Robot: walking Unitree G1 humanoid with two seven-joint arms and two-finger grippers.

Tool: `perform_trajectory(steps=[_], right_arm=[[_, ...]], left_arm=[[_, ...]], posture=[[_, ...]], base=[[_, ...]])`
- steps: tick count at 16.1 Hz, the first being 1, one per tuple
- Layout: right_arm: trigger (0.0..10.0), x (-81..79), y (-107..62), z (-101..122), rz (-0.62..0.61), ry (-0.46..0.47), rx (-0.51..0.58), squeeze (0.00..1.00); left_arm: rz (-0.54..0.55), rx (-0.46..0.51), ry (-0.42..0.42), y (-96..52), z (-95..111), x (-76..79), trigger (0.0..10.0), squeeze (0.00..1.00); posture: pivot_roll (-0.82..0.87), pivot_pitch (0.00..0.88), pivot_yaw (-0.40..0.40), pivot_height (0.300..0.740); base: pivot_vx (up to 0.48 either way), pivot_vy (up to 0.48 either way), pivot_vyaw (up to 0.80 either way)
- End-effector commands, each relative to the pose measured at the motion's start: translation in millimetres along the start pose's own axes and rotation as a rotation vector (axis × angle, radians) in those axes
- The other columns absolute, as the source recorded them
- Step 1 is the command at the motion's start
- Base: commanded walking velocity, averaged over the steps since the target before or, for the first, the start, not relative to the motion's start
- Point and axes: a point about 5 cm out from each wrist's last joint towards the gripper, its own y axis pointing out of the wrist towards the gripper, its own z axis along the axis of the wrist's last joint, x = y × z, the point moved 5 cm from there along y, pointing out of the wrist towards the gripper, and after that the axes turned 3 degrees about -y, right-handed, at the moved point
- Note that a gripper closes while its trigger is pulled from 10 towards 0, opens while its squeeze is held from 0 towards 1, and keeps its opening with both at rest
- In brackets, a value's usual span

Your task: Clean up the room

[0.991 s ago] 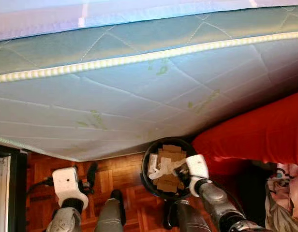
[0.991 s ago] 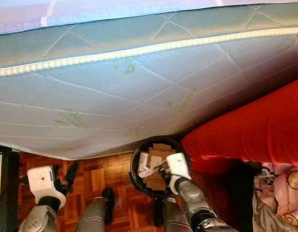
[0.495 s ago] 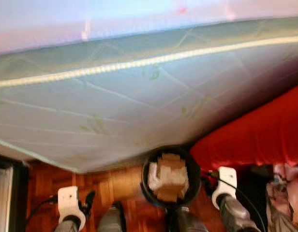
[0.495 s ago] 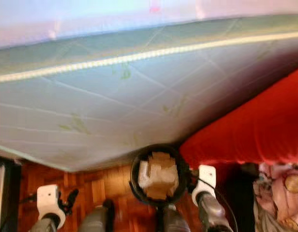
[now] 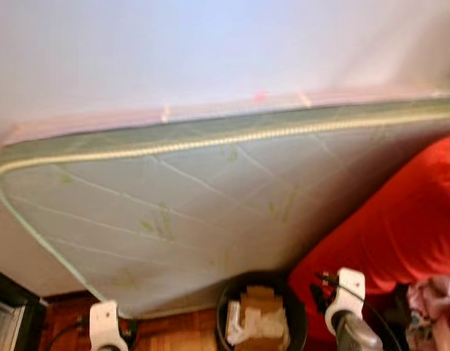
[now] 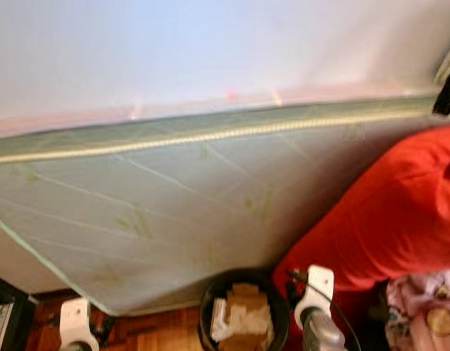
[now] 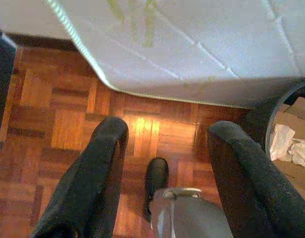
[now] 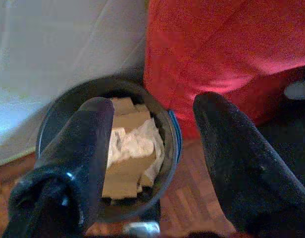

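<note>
Since the earlier frame, right gripper [image 8: 152, 163] has withdrawn from the black bin [image 5: 298, 307] and now hangs beside it, fingers spread apart and empty. Head views have tilted upward, revealing more wall above the quilted mattress [image 5: 210, 197]. Cardboard pieces and crumpled paper [image 8: 130, 148] lie inside the bin, which stands on the parquet floor [image 7: 68, 114] between mattress and red cover [image 5: 400, 227]. Left gripper [image 7: 165, 163] hovers over the floor, fingers open and empty.
</note>
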Motion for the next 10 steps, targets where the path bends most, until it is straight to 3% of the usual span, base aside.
perform_trajectory(steps=[1,6,10], right_arm=[[10.0,0.6,-1.8,-11.1,-0.002,-0.01,-0.042,0.0],[10.0,27.5,-14.3,-44.4,-0.087,0.007,-0.137,0.0],[10.0,28.7,-17.3,-52.3,-0.097,0.026,-0.15,0.0]], left_arm=[[0.018,-0.035,-0.01,-0.8,-8.2,-2.2,10.0,0.0],[0.018,-0.049,-0.024,0.6,-11.8,4.4,10.0,0.0],[0.016,-0.073,-0.009,-1.0,-17.8,1.3,10.0,0.0]], posture=[[0.08,0.0,-0.051,0.74],[0.06,0.0,-0.051,0.74],[0.03,0.0,-0.032,0.74]], base=[[0.0,0.0,0.0],[0.0,0.0,0.0],[0.0,0.0,0.0]])
